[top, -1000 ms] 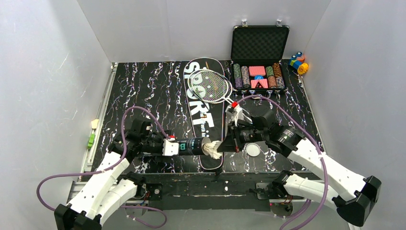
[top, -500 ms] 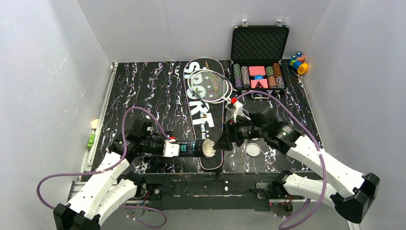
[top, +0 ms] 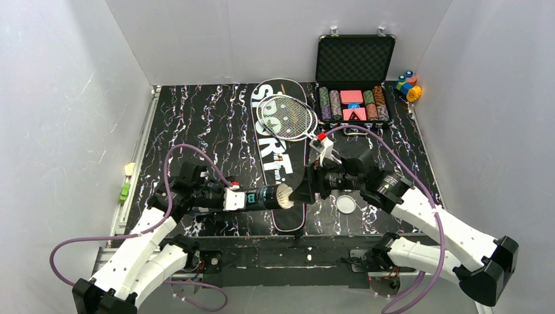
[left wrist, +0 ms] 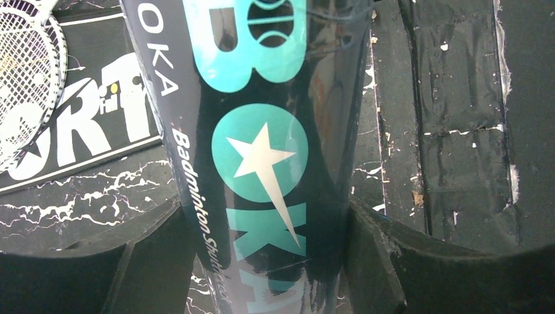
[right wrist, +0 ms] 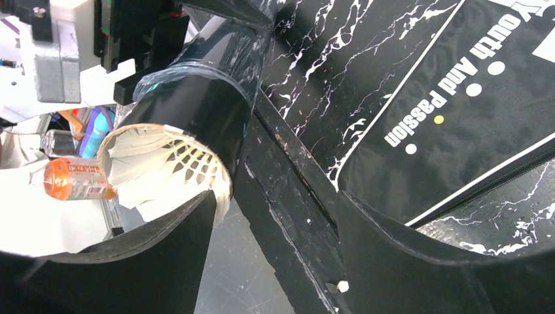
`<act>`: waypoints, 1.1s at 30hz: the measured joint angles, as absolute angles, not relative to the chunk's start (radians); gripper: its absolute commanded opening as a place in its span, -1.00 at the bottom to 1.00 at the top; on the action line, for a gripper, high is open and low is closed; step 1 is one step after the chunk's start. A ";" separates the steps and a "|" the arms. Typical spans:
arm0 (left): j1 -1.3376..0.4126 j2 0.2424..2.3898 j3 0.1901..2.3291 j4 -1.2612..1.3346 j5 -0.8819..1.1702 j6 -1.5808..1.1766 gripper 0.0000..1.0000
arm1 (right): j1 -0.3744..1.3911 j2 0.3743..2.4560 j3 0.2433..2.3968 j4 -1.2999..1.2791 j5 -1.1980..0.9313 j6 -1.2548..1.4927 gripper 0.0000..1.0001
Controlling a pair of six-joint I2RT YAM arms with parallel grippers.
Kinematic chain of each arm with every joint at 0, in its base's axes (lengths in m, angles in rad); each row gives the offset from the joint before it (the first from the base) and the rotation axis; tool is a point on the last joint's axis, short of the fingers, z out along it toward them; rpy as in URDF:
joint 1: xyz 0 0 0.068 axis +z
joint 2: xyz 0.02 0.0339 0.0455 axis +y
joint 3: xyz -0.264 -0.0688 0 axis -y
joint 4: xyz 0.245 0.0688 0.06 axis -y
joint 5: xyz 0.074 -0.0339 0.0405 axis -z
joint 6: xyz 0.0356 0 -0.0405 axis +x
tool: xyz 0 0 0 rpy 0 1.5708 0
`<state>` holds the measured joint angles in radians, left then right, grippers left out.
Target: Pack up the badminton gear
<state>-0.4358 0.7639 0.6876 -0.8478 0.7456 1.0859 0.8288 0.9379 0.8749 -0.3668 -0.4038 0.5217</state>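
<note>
My left gripper (top: 249,198) is shut on the long black tube (top: 262,197), held level above the table's front. In the left wrist view the tube (left wrist: 275,144) fills the gap between the fingers of my left gripper (left wrist: 265,222). A white feather shuttlecock (top: 284,195) sits in the tube's open mouth. My right gripper (top: 306,187) stands open just right of that mouth, holding nothing. In the right wrist view the shuttlecock (right wrist: 163,163) lies left of my right gripper (right wrist: 275,203). The round lid (top: 345,204) lies on the table. Two rackets (top: 288,114) rest on the black SPORT bag (top: 280,160).
An open black case of poker chips (top: 353,98) stands at the back right, with small coloured blocks (top: 409,85) beside it. Small green and pale pieces (top: 126,183) sit on the left rail. The bag (right wrist: 458,118) lies close under my right gripper.
My right gripper has opened and let go of the shuttlecock. The shuttlecock now sits deeper in the tube's mouth. The left gripper keeps its hold.
</note>
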 measured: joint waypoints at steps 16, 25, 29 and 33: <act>-0.436 0.764 0.699 -0.808 0.756 0.984 -0.63 | 0.932 1.086 0.869 -0.219 -0.266 0.570 0.69; -0.436 0.744 0.682 -0.773 0.746 0.964 -0.69 | 0.906 0.891 0.970 -0.398 -0.024 0.554 0.74; -0.436 0.731 0.653 -0.764 0.735 0.963 -0.69 | 0.818 0.808 0.959 -0.493 0.089 0.555 0.73; -0.436 0.729 0.641 -0.749 0.725 0.949 -0.68 | 0.739 0.882 0.907 -0.584 0.205 0.554 0.67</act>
<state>-0.4362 0.7288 0.6411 -0.7494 0.7250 0.9493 0.7395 0.8818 0.9066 -0.5842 0.2050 0.5537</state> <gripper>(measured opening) 0.668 0.860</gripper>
